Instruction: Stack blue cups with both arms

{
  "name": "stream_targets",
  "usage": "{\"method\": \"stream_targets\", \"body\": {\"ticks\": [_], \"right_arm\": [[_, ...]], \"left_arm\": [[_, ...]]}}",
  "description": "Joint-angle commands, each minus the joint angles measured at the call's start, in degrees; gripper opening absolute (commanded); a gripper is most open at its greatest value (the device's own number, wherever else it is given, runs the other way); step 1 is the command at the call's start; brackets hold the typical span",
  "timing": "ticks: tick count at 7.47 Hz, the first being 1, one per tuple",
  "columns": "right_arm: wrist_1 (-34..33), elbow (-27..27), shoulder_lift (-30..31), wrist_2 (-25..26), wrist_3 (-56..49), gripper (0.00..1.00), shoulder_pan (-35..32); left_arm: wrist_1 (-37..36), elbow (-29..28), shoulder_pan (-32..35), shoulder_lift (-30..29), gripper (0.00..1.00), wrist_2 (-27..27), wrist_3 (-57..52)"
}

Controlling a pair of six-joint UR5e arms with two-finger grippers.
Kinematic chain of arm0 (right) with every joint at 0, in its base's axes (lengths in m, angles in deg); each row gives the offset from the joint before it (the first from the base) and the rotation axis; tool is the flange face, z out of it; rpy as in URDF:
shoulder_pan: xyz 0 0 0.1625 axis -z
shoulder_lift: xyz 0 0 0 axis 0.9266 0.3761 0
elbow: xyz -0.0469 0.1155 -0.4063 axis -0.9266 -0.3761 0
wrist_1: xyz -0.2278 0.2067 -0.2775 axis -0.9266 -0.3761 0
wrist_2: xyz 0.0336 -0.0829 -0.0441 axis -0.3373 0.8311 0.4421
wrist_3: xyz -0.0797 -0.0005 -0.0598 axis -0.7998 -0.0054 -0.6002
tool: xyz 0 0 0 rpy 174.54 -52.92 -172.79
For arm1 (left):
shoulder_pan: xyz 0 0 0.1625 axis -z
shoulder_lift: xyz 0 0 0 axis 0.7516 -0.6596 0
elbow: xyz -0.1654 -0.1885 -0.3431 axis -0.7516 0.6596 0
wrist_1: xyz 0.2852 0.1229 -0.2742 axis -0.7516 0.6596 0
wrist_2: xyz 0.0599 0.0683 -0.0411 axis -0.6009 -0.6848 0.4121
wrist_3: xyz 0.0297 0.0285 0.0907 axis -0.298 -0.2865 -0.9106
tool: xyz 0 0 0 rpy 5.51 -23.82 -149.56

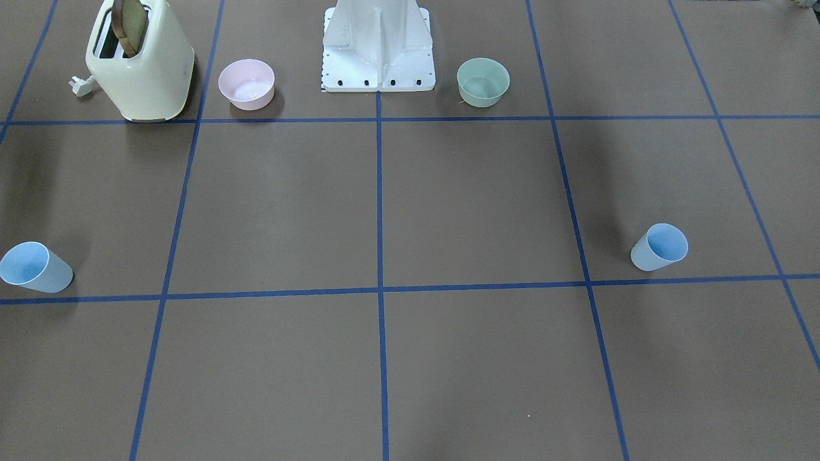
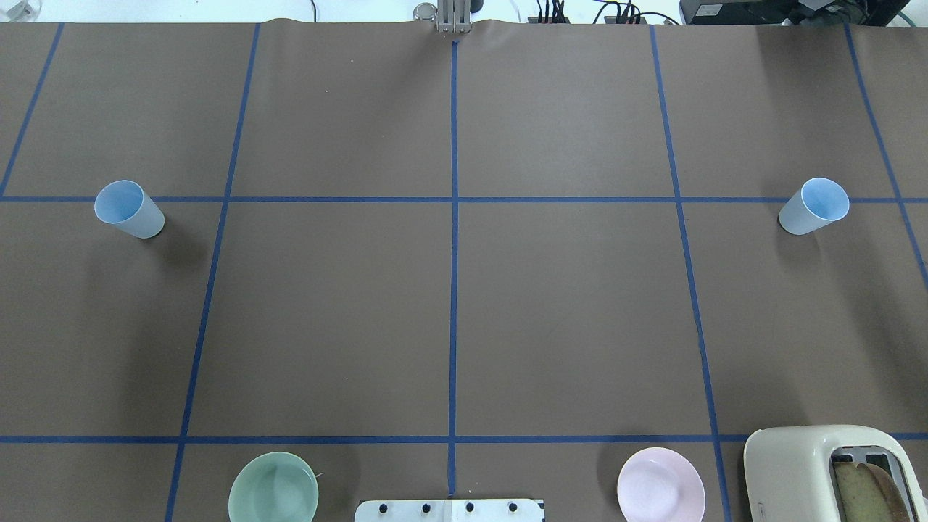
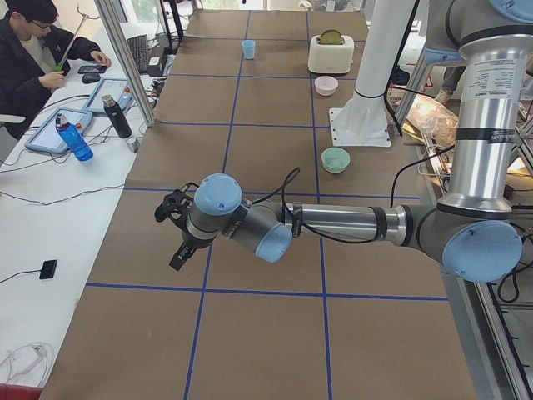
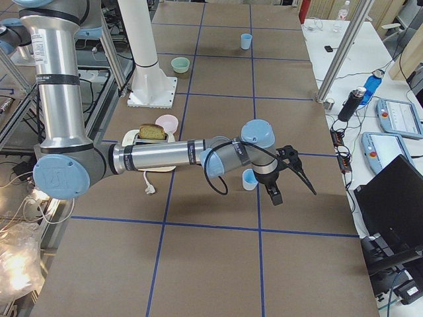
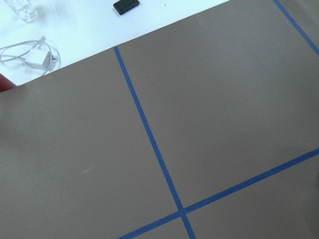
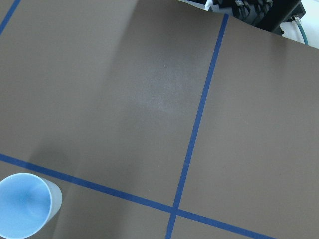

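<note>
- Left blue cup (image 2: 129,209): stands upright, mouth up, on the worktop (image 2: 449,326). It is close to the left edge, on a blue tape line.
- Left tool (image 3: 172,233): carried by the outstretched left arm (image 3: 333,223) over the left half of the worktop. It shows only in a side view, and it is open.
- Near edge: mint-green bowl (image 2: 273,487), white pedestal (image 2: 449,510) at the middle, then pink bowl (image 2: 660,485).
- Near right corner: cream toaster (image 2: 834,471) with a bread slice (image 2: 866,489) in one slot.
- Right blue cup (image 2: 813,206): upright, close to the right edge, well apart from the left blue cup.
- Right tool (image 4: 291,181): on the extended right arm (image 4: 165,155), near the right blue cup. It is open.
</note>
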Motion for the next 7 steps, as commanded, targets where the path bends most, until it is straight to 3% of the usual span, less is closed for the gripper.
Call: {"method": "stream_targets", "body": {"ticks": [1, 4, 7], "right_arm": [[0.0, 0.0, -0.1, 0.0, 0.0, 1.00, 1.0], [0.0, -0.1, 0.0, -0.1, 0.0, 1.00, 1.2], [0.0, -0.2, 0.3, -0.1, 0.0, 1.00, 1.2]], "left_arm": [[0.7, 0.7, -9.9, -2.9, 0.98, -1.0, 18.7], [0.8, 1.4, -23.1, -3.6, 0.99, -12.9, 38.4], [0.8, 0.7, -29.3, -4.6, 0.97, -15.0, 40.1]]}}
